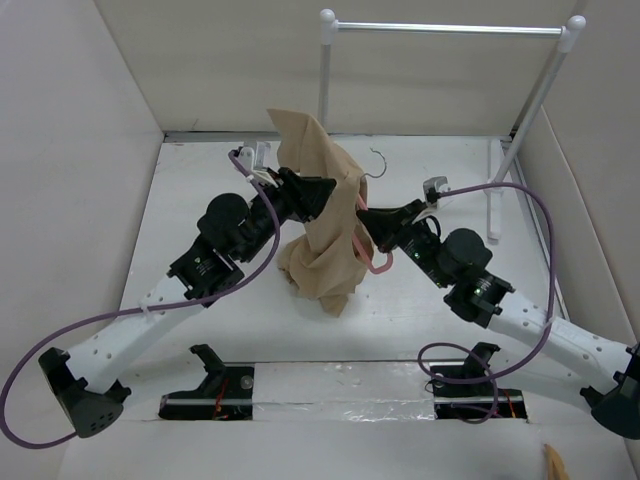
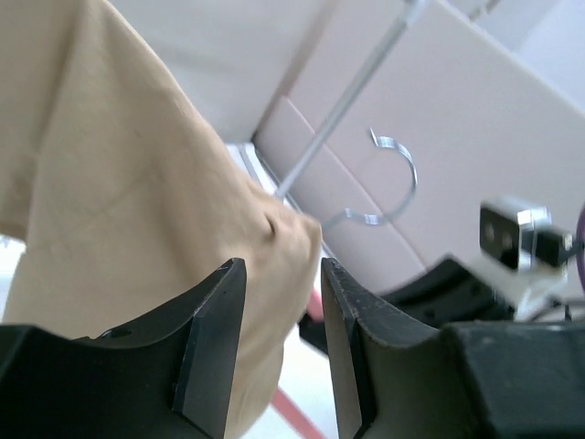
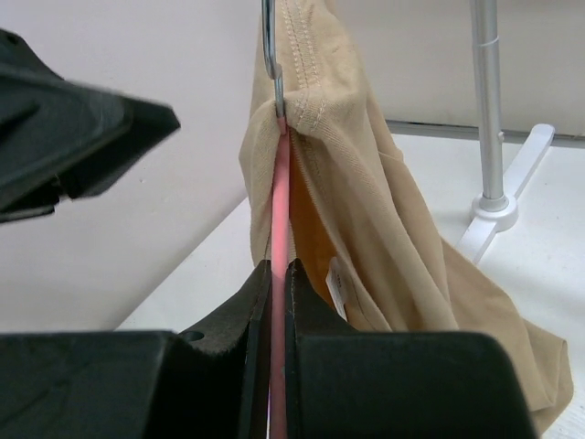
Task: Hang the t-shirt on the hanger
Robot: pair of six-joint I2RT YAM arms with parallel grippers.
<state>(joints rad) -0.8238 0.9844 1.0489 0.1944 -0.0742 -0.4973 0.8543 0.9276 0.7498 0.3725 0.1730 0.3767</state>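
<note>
The tan t-shirt [image 1: 322, 220] is draped over the salmon-pink hanger [image 1: 360, 232] and held upright above the middle of the table, its lower part bunched on the surface. The silver hook [image 1: 378, 160] sticks out of the neck toward the back. My right gripper [image 3: 279, 267] is shut on the hanger's pink bar [image 3: 280, 197], with the shirt [image 3: 366, 183] hanging just beyond it. My left gripper [image 2: 283, 274] is open, its jaws apart beside a fold of the shirt [image 2: 119, 183]. The hook [image 2: 398, 174] shows beyond it.
A white-posted rack with a metal rail [image 1: 450, 28] stands at the back right, its foot [image 3: 498, 212] on the table near the shirt. White walls enclose the table on the left, back and right. The arms' cables loop over the table's sides.
</note>
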